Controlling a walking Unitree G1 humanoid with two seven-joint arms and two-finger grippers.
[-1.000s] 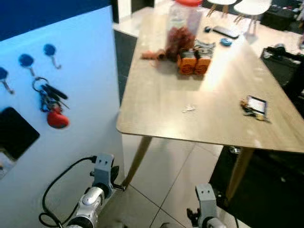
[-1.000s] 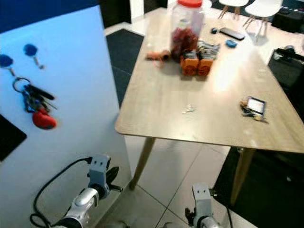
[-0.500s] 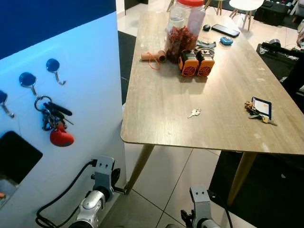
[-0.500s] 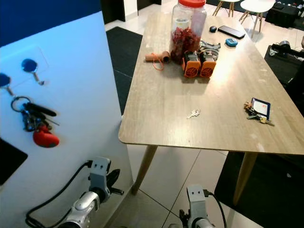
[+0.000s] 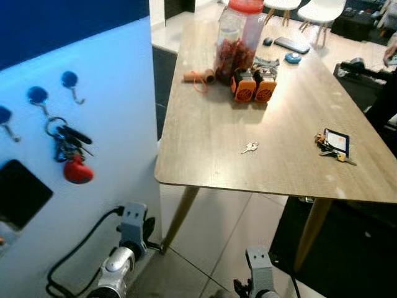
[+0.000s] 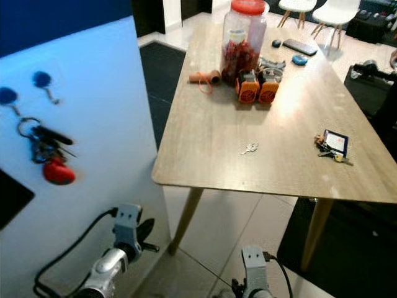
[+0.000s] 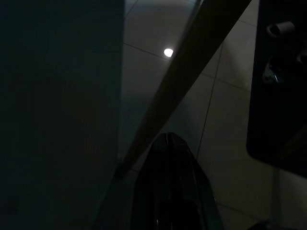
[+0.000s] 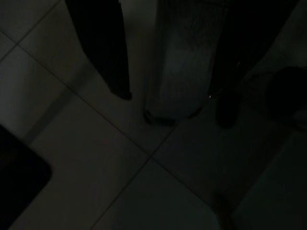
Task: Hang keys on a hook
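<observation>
A key bunch with a red fob (image 5: pixel 69 154) hangs from a blue-capped hook (image 5: pixel 37 96) on the white panel (image 5: pixel 105 149) at my left. Two more blue hooks (image 5: pixel 69 81) (image 5: pixel 3 117) beside it are bare. On the wooden table (image 5: pixel 205 143) lie a small loose key (image 5: pixel 250 147) and, further right, a key bunch with a card holder (image 5: pixel 333 143). Both arms hang low: the left arm (image 5: pixel 124 254) by the panel, the right arm (image 5: pixel 257 279) over the tiles. In the left wrist view my left gripper (image 7: pixel 167 139) is shut and empty. My right gripper (image 8: pixel 173 106) stands open above the floor.
A red-lidded jar (image 5: pixel 239 34), two orange objects (image 5: pixel 254 87), a roll with orange string (image 5: pixel 198 76) and a dark handset (image 5: pixel 293 45) sit at the table's far end. Table legs (image 5: pixel 180 214) (image 5: pixel 308 233) stand close ahead. A dark rug (image 5: pixel 353 254) lies at right.
The whole picture has shifted and steadied as the camera moved. The hanging keys, the table's things and both hanging arms keep their places.
</observation>
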